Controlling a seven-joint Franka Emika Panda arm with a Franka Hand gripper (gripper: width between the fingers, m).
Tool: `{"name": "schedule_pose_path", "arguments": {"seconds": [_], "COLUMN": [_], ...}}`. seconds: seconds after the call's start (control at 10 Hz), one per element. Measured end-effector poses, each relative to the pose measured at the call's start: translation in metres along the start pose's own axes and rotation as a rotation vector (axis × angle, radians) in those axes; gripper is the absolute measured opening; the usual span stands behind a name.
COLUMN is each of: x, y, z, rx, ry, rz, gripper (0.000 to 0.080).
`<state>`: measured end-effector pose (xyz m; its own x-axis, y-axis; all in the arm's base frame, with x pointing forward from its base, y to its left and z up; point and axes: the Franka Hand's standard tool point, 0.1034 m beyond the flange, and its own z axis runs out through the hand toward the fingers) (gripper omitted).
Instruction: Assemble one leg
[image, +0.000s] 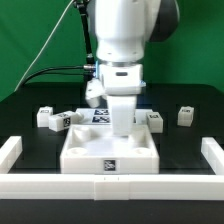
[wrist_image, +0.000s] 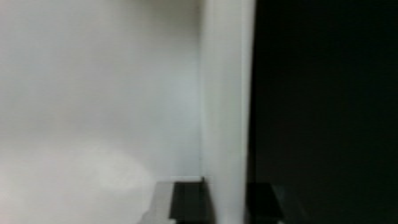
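Observation:
Several white legs with black-and-white tags lie on the black table behind the panel: two at the exterior view's left (image: 45, 117) (image: 60, 121), one just right of the gripper (image: 155, 119) and one far right (image: 186, 115). The large white square panel (image: 85, 158) lies at the front. My gripper (image: 122, 124) points down at the panel's back rim. In the wrist view the two dark fingertips (wrist_image: 192, 205) stand on either side of the white rim (wrist_image: 228, 90), touching it. The gripper (wrist_image: 231, 206) holds no leg.
A white U-shaped fence runs along the front (image: 150, 186), with arms at the left (image: 10, 150) and right (image: 213, 152). The marker board (image: 98, 116) lies behind the panel, partly hidden by the arm. Black cables hang at the back left.

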<state>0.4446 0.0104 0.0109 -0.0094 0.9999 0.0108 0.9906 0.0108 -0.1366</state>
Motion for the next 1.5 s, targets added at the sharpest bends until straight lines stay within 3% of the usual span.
{"name": "schedule_pose_path", "arguments": {"seconds": [0.2,0.6,0.8,1.3,1.5], "x": [0.023,0.053,0.062,0.062,0.075], "y": [0.018,0.048,0.048,0.047,0.048], "z": [-0.002,-0.009,-0.009,-0.008,-0.007], "rx": [-0.010,-0.037,-0.039,-0.037,-0.037], "ry": [0.003,0.011,0.010,0.011,0.018], "rz": [0.012,0.062,0.070,0.063,0.040], "gripper": [0.0077,0.0076,0.0075,0.0073,0.0073]}}
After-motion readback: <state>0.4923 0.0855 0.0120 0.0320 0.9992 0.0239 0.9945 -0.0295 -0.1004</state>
